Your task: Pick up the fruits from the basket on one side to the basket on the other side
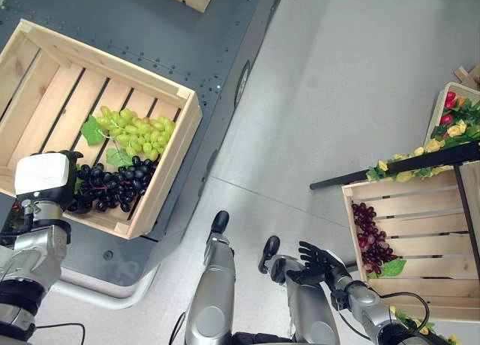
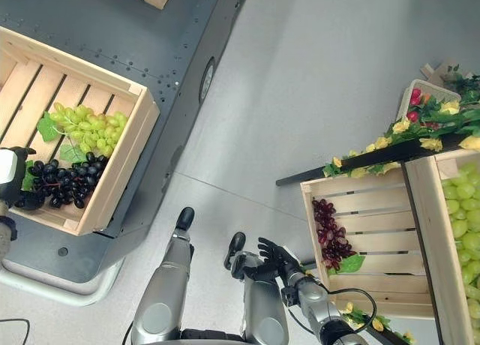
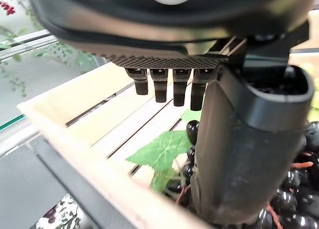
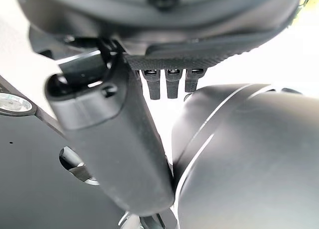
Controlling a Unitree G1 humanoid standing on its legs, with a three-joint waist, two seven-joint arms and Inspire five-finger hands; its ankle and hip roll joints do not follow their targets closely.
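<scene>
Left wooden crate (image 1: pixel 172 161): slatted, open-topped, standing on a dark grey platform (image 1: pixel 195 45) at the robot's left. Contents: one bunch of green grapes (image 1: pixel 139 131) with a leaf, lying toward the crate's far side; one bunch of black grapes (image 1: pixel 112 184) just beside it, in the near corner, the two bunches touching.

Left robot hand (image 1: pixel 45 176): at the near left edge of the crate, its white-covered back uppermost, over the left end of the black grapes. In the left wrist view the fingers (image 3: pixel 162 84) point straight ahead, relaxed, above the crate's slats, and the thumb (image 3: pixel 244 139) reaches down beside the black grapes (image 3: pixel 294 199) and a green leaf (image 3: pixel 162 154); nothing is grasped.

Floor (image 1: pixel 337 97): pale grey, between the platform and the right-hand crates.

Right robot hand (image 1: pixel 319 259): at about table-top height, near the left wall of the right crate, fingers spread and loosely extended, holding nothing.

Right wooden crate (image 1: pixel 420 240): slatted, on the robot's right. Contents: one bunch of dark red grapes (image 1: pixel 375 244) with a leaf, lying along its left wall. A black bar (image 1: pixel 397 165) trimmed with yellow flowers (image 1: pixel 431 146) and foliage crosses its far edge.

Further right crate (image 2: pixel 439 232): adjoining the right crate, holding more green grapes (image 2: pixel 465 225).
</scene>
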